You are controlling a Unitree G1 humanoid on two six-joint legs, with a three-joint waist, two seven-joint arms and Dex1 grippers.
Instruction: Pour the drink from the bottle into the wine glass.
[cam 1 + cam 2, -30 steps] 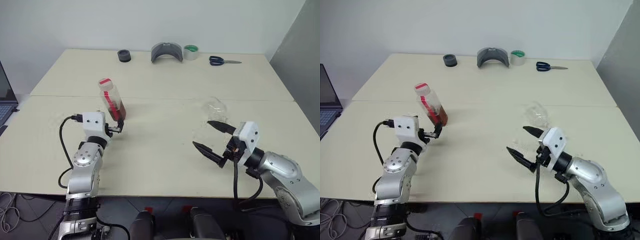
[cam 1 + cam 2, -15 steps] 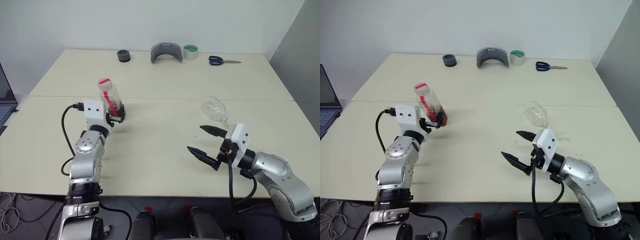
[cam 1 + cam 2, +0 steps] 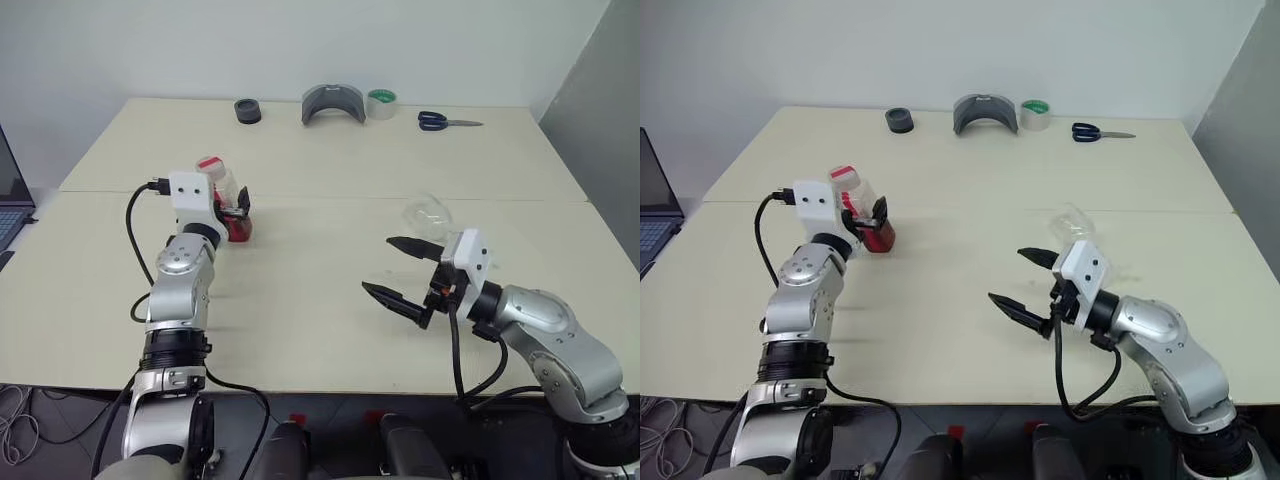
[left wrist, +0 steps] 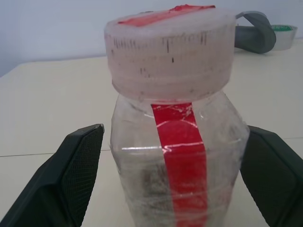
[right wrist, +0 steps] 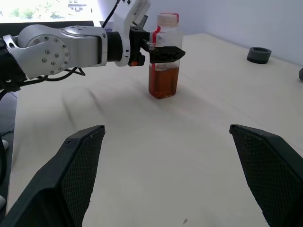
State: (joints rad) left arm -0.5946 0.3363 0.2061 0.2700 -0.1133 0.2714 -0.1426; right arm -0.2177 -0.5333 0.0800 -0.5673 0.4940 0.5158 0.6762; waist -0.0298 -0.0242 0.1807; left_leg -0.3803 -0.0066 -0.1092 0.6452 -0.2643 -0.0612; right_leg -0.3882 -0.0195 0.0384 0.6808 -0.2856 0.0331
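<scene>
Pale beige counter (image 3: 320, 290) under a white wall: from the head views, the left hand (image 3: 232, 208) has its two fingers apart on either side of the bottle (image 3: 228, 205), which stands upright on the counter. I cannot tell if the fingers touch it. Its cap is pink-red, and the drink (image 3: 237, 229) fills only the lower part, reddish-brown. The right hand (image 3: 405, 272) is spread wide and holds nothing. The wine glass (image 3: 428, 215) is just behind its upper finger, clear; I cannot tell if it stands or leans.

At the left wrist, the bottle (image 4: 177, 142) sits between the two black fingers (image 4: 78, 175), close to the camera, with a red strip running down its clear wall below the pale ribbed cap.

At the right wrist, the bottle (image 5: 164, 56) is well ahead of the open fingers (image 5: 80, 168), and the drink (image 5: 164, 81) reaches about half of its height. The left hand (image 5: 158, 52) is around it there.
</scene>
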